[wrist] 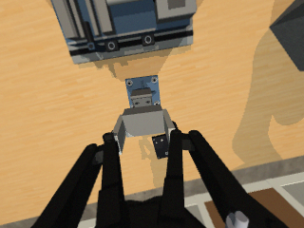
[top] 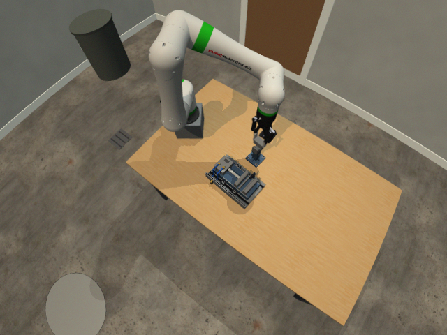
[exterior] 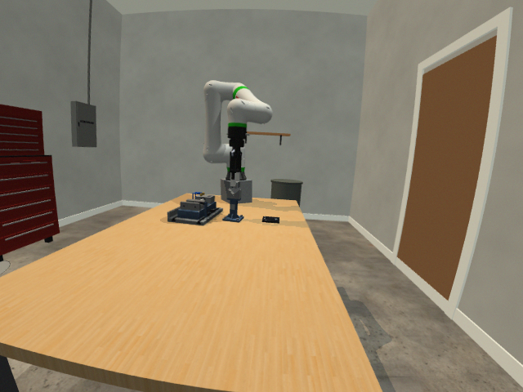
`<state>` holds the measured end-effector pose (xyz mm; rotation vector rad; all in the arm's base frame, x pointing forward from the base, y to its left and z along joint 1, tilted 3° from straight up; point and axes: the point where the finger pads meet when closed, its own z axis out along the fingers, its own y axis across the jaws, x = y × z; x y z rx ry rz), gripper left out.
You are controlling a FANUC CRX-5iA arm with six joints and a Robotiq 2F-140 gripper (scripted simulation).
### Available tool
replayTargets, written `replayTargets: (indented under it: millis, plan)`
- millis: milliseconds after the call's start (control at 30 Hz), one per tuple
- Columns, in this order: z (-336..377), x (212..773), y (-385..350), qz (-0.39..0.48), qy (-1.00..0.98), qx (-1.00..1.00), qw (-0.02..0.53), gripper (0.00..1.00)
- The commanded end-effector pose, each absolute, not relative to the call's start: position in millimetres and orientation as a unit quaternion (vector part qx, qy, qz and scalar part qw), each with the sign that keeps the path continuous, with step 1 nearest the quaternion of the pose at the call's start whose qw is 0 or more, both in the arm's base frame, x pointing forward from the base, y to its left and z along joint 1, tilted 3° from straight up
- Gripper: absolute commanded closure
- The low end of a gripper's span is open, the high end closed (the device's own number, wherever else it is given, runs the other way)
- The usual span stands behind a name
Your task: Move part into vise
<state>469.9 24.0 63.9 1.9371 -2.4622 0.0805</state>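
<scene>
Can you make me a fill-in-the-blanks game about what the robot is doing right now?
1. The gripper is shut on the grey ____.
2. The block rests on the small blue ____.
3. The black plate on the table has ____ on it.
4. The vise jaws stand ____.

Missing words: block; stand; nothing; open

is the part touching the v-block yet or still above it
Touching. The exterior view shows the part, clamped in the gripper, resting on the V-block with no gap between them.
</scene>
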Motion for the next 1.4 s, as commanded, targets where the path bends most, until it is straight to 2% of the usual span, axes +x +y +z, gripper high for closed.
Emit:
replayTargets:
  millis: [0,1367]
  plan:
    - [64.1,470.1,24.1,0.026,-0.786,0.618,0.004,1.0]
    - [75.9,469.8,24.6,0.026,-0.786,0.618,0.004,1.0]
